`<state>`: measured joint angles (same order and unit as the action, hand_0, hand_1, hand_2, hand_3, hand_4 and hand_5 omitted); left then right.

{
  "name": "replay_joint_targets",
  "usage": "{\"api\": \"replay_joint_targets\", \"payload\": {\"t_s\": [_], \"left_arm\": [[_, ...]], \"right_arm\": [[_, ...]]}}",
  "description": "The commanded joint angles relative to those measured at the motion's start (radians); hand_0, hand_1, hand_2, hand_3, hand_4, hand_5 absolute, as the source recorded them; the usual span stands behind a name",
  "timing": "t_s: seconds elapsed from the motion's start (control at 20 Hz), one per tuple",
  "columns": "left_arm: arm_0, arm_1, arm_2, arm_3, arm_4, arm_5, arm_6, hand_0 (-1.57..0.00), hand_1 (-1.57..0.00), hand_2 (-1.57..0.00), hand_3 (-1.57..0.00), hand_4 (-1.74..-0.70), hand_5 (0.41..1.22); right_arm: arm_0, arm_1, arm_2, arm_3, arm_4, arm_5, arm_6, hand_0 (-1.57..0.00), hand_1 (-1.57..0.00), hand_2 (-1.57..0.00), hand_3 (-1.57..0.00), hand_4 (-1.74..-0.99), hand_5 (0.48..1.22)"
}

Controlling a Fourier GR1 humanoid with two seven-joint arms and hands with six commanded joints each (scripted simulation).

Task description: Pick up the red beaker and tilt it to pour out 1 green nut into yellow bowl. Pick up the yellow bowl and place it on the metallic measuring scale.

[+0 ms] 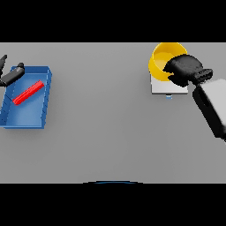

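Right hand [185,70] grips yellow bowl [163,59] rim over metallic scale [170,88]; should lower level, centred, then release; left hand [11,75] idle, fingers straight

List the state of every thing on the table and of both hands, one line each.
yellow bowl: tilted, held over the scale, no contents visible.
metallic measuring scale: flat on the table, bearing nothing yet.
right hand: at the bowl's rim, fingers curled round it.
blue tray: flat, at the table's left.
red object: lying slantwise in the tray.
left hand: at the tray's far left corner, holding nothing.
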<state>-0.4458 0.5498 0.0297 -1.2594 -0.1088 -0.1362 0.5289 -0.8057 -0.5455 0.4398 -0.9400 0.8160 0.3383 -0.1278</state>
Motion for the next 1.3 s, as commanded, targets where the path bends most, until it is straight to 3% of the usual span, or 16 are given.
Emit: {"api": "replay_joint_targets", "payload": {"t_s": [0.0, 0.3, 0.65, 0.75, 0.8, 0.9, 1.0, 1.1, 1.2, 1.25], "left_arm": [[-0.006, 0.002, 0.0, 0.002, -0.003, 0.001, 0.008, 0.0, 0.0, 0.0, 0.0, -0.86, 0.779], [-0.018, -0.006, -0.012, 0.014, -0.016, 0.004, 0.005, 0.0, 0.0, 0.0, 0.0, -0.86, 0.807], [-0.013, 0.0, -0.012, 0.013, -0.013, -0.006, 0.007, 0.0, 0.0, 0.0, 0.0, -0.84, 0.783], [-0.014, 0.002, -0.014, 0.019, -0.019, -0.006, 0.007, 0.0, 0.0, 0.0, 0.0, -0.84, 0.779], [-0.015, 0.001, -0.013, 0.021, -0.015, -0.009, 0.007, 0.0, 0.0, 0.0, 0.0, -0.84, 0.775], [-0.018, 0.001, -0.011, 0.034, -0.014, -0.012, -0.006, 0.0, 0.0, 0.0, 0.0, -0.84, 0.774], [-0.016, -0.004, -0.013, 0.017, -0.011, -0.007, 0.001, 0.0, 0.0, 0.0, 0.0, -0.83, 0.768], [-0.012, -0.006, -0.006, 0.015, -0.003, -0.005, 0.0, 0.0, 0.0, 0.0, 0.0, -0.84, 0.764], [-0.022, -0.003, -0.008, 0.026, -0.008, -0.008, 0.005, 0.0, 0.0, 0.0, 0.0, -0.83, 0.754], [-0.028, -0.006, -0.012, 0.029, -0.011, -0.007, 0.01, 0.0, 0.0, 0.0, 0.0, -0.83, 0.749]], "right_arm": [[-0.003, -0.001, -0.007, 0.019, -0.006, -0.005, -0.008, -1.57, -1.57, -1.5, -1.18, -1.741, 1.221], [-0.04, 0.027, -0.017, 0.187, -0.001, -0.059, -0.058, -1.57, -1.57, -1.39, -1.36, -1.741, 1.221], [-0.043, 0.053, -0.011, 0.24, 0.004, -0.074, -0.055, -1.57, -1.57, -1.37, -1.45, -1.741, 1.221], [-0.033, 0.051, -0.015, 0.242, -0.003, -0.071, -0.054, -1.57, -1.5, -1.44, -1.25, -1.741, 1.221], [-0.031, 0.052, -0.015, 0.243, -0.003, -0.065, -0.052, -1.56, -1.43, -1.34, -1.11, -1.682, 1.221], [-0.044, 0.046, -0.03, 0.244, -0.016, -0.053, -0.043, -1.33, -1.12, -1.01, -0.82, -1.592, 1.074], [-0.03, 0.061, -0.041, 0.237, -0.037, -0.03, -0.017, -0.95, -0.81, -0.71, -0.58, -1.535, 0.965], [-0.033, 0.061, -0.052, 0.239, -0.052, -0.011, -0.012, -0.61, -0.56, -0.47, -0.39, -1.496, 0.89], [-0.027, 0.044, -0.05, 0.242, -0.049, -0.011, -0.033, -0.39, -0.38, -0.3, -0.26, -1.476, 0.847], [-0.03, 0.051, -0.048, 0.229, -0.05, -0.001, -0.013, -0.31, -0.3, -0.24, -0.21, -1.461, 0.833]]}}
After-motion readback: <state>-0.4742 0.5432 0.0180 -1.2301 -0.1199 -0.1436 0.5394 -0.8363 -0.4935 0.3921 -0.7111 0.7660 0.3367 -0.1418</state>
